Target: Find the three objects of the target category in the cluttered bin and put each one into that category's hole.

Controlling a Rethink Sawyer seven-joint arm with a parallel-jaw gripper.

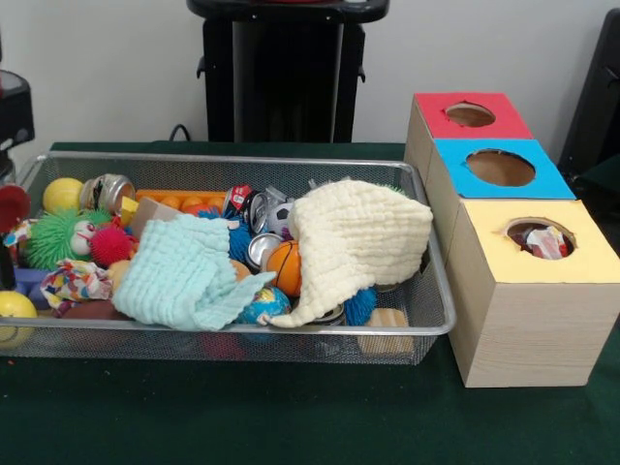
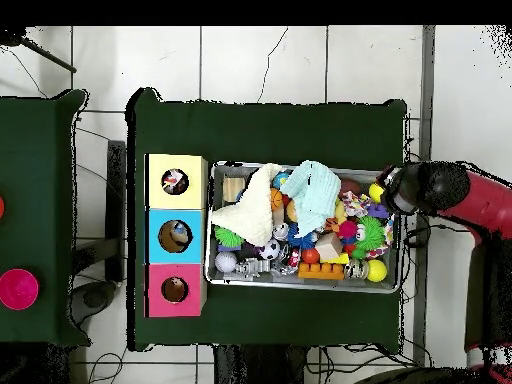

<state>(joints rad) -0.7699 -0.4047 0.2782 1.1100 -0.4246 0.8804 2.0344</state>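
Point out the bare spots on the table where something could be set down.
Bare green cloth lies in front of the wire basket and the yellow-topped box, and along the far edge behind the basket. The basket itself is packed full.

One wire basket (image 1: 438, 327), three boxes (image 1: 528, 300), two large cloths (image 1: 184, 276).

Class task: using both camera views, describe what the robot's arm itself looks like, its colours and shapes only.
In the overhead view the arm is a thick, rounded limb, red along its length with a bulky black section at the end beside the wire basket. The front view shows only a bit of it at the far left edge, black with a red part. The claw cannot be made out, nor any cables or markings.
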